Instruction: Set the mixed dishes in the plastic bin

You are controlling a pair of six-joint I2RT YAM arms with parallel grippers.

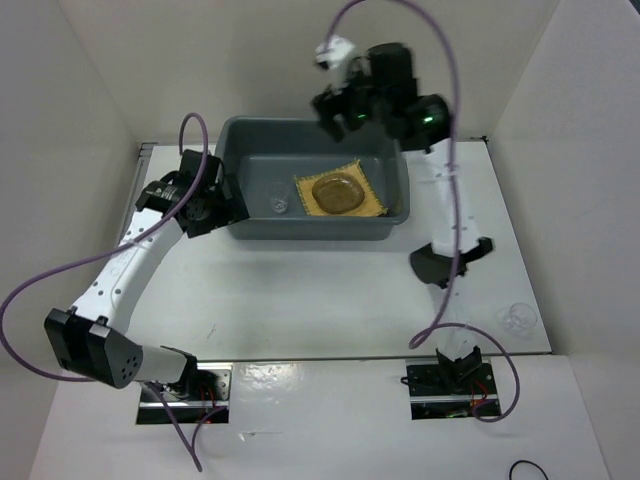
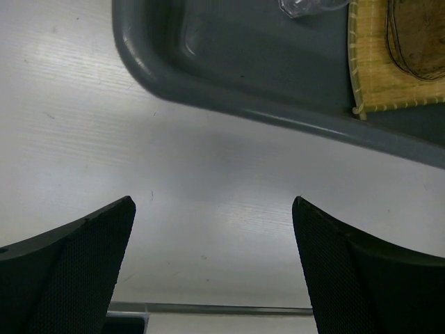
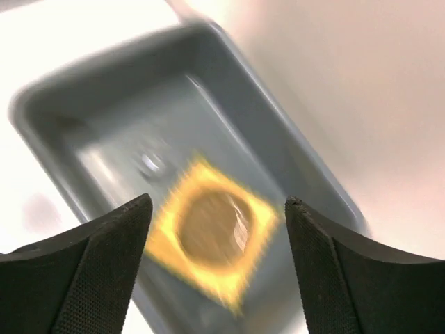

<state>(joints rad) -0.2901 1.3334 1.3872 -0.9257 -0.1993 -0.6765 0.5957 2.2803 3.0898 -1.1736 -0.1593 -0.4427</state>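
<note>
Top view, done: a mat (image 1: 372,205) lies flat on the floor of the bin (image 1: 240,135), a plate (image 1: 338,192) sits on its middle, and a small cup (image 1: 278,204) stands just left of the mat.
Top view, left to do: a loose cup (image 1: 518,318) stands on the table (image 1: 300,300) near the front right edge, well apart from the bin. It looks like the last dish to go in.
Top view, room: the left gripper (image 1: 225,212) hovers well above the table, just beside the bin's left outer wall. The right gripper (image 1: 335,115) hangs high over the far rim. The table in front of the bin is open.
Left wrist view, jaws: the fingers (image 2: 76,271) stand wide apart with only bare table between them.
Left wrist view, edges: the bin's rounded corner and rim run across the top, near the fingers but not touching them. The mat's edge and the small cup show inside.
Right wrist view, jaws: the fingers (image 3: 90,271) are spread and carry nothing.
Right wrist view, below: the picture is blurred. The bin with mat, plate and small cup lies underneath, and a white wall stands close on the far side.
</note>
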